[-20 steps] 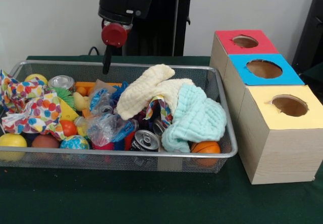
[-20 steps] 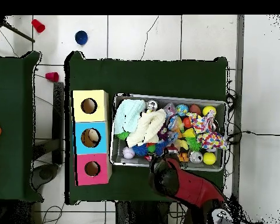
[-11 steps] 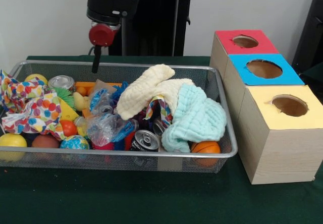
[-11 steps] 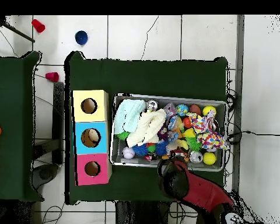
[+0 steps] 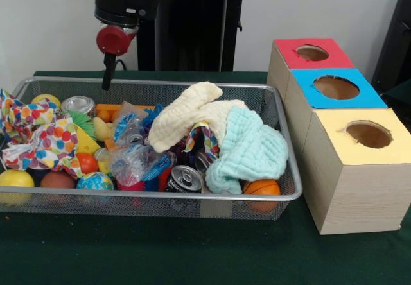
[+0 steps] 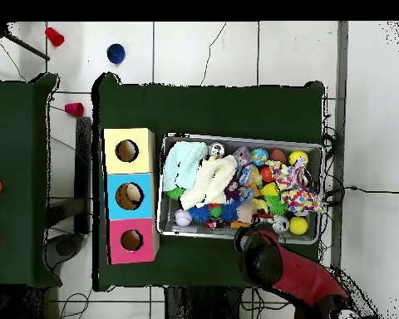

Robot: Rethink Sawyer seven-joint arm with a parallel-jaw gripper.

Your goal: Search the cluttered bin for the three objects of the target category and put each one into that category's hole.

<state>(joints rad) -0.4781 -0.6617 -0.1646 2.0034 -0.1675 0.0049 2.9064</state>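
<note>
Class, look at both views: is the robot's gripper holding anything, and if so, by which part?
Nothing is held. The gripper hangs above the far rim of the wire bin, touching none of its contents.

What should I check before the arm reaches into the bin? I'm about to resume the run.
1. End effector clear of the bin: ok, it hangs above the far rim.
2. Open or shut: cannot tell.
3. Holes unblocked: ok on the red box and yellow box; something sits inside the blue box.
4. Targets exposed: not ok, cloths cover the middle.
5. Can reachable: ok, uncovered.
</note>
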